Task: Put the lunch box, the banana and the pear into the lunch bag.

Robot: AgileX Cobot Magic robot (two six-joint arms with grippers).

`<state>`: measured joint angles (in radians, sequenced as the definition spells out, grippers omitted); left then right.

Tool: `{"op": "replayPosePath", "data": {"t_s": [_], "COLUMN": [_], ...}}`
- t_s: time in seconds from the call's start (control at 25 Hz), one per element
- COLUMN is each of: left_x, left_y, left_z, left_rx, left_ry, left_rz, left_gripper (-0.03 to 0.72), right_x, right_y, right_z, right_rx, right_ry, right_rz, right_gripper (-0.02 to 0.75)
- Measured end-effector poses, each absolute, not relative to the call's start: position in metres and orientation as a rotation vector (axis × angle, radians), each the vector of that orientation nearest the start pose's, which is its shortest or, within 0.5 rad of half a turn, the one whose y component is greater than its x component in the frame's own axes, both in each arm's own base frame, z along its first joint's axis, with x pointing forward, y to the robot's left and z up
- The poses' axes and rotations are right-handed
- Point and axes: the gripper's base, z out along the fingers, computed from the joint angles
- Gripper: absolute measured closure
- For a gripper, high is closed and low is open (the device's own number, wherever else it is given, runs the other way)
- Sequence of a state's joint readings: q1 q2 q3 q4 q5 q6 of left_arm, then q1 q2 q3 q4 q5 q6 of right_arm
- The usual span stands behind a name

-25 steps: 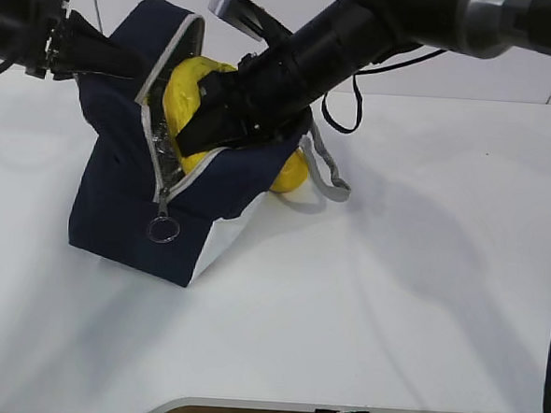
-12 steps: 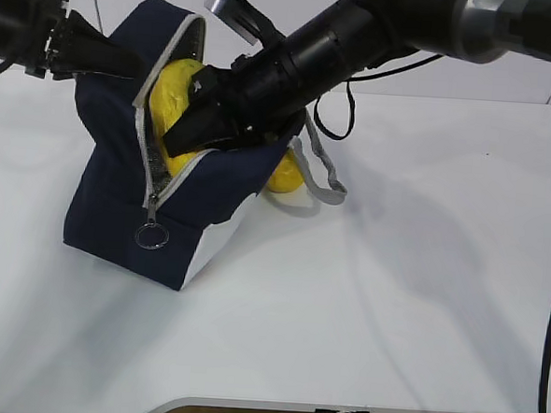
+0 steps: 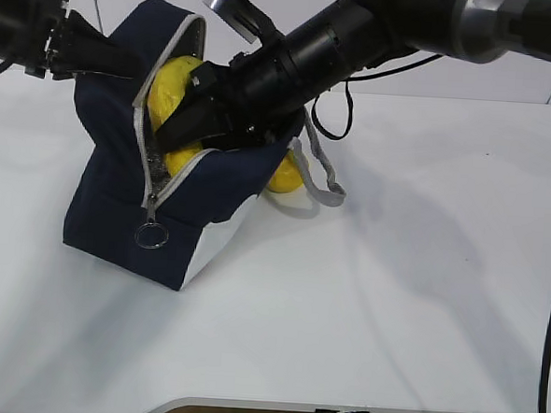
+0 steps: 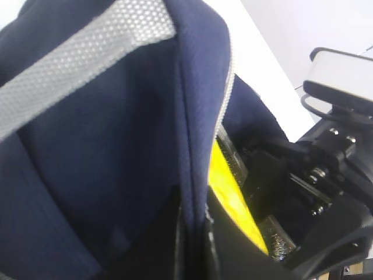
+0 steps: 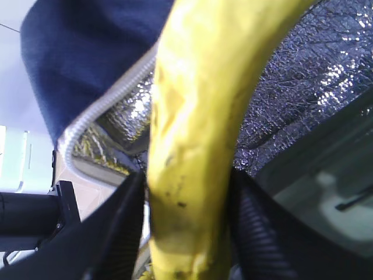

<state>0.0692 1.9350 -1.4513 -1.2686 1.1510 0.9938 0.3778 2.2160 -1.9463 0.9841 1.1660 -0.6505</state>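
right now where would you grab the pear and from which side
Judging from the exterior view, only the pear's lower bulge shows, on the table behind the lunch bag, under its grey handle. Come from the open right side, low, pinching across that rounded body; bag and right arm block the rest.

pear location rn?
Exterior view, near the centre: the pear sits on the table outside the lunch bag, at its right side by the grey handle.
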Motion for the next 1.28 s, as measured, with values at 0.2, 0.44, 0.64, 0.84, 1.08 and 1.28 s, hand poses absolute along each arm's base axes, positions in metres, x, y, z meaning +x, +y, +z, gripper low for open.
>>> {"op": "replayPosePath", "data": {"t_s": [0.2,0.44,0.64,0.84,1.08,1.28], "left_x": [0.406,0.405,0.405,0.404,0.401,0.396], "left_y": [-0.051,-0.052,-0.052,-0.052,-0.051,-0.048], "left_z": [0.259,0.259,0.26,0.259,0.261,0.271], "left_rx": [0.398,0.401,0.406,0.426,0.467,0.513], "left_ry": [2.21,2.209,2.208,2.215,2.235,2.245], "left_rz": [-1.242,-1.243,-1.244,-1.245,-1.203,-1.111], "left_gripper": [0.69,0.69,0.69,0.69,0.69,0.69], "right_x": [0.418,0.42,0.419,0.42,0.421,0.427], "right_y": [0.241,0.236,0.226,0.199,0.153,0.119], "right_z": [0.25,0.251,0.278,0.319,0.344,0.339], "right_rx": [-0.894,-0.885,-0.892,-0.857,-0.779,-0.667], "right_ry": [2.371,2.372,2.312,2.22,2.272,2.416], "right_rz": [1.246,1.246,1.227,1.173,1.006,0.819], "right_gripper": [0.251,0.241,0.237,0.237,0.237,0.237]}}
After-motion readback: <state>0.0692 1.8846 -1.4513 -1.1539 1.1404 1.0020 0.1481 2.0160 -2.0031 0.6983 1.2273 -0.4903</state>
